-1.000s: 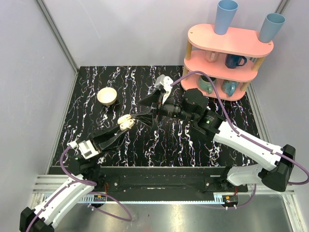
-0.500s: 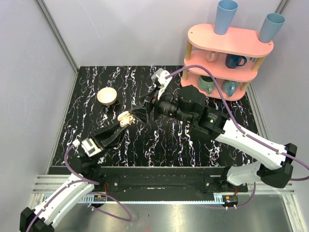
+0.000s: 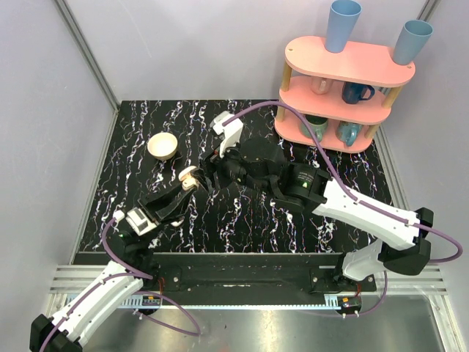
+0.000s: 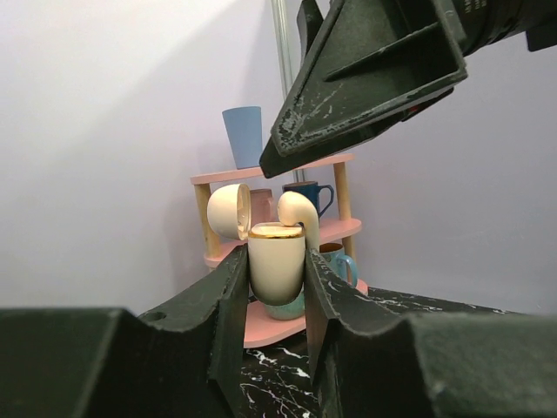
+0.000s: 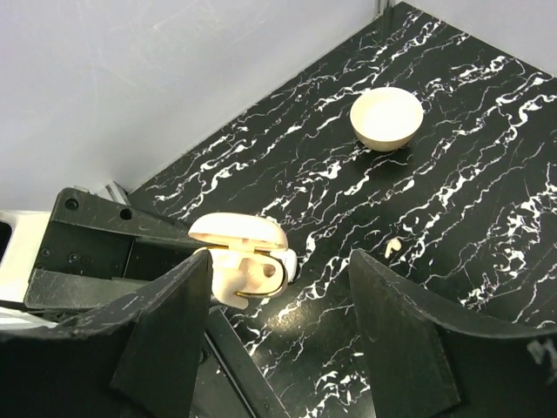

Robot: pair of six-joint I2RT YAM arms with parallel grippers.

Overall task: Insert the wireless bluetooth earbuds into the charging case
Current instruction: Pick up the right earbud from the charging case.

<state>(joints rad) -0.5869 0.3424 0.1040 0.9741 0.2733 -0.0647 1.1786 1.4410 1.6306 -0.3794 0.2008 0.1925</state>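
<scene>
Our left claw [image 4: 277,292] clamps the open case [image 4: 277,257], with one earbud [image 4: 298,213] poking from it, seemingly half seated. Our right claw [image 5: 280,261] hovers open and empty just above. A second earbud [image 5: 392,248] lies on the counter [image 5: 470,183], not yet picked up.

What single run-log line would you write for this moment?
left fingers: shut on charging case, lid open | right fingers: open, empty, above case | earbud: loose on table

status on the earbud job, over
Left gripper shut on open case, one earbud sticking up from it. Right gripper open, empty, over the case. Second earbud loose on table. Nothing in the way.
</scene>
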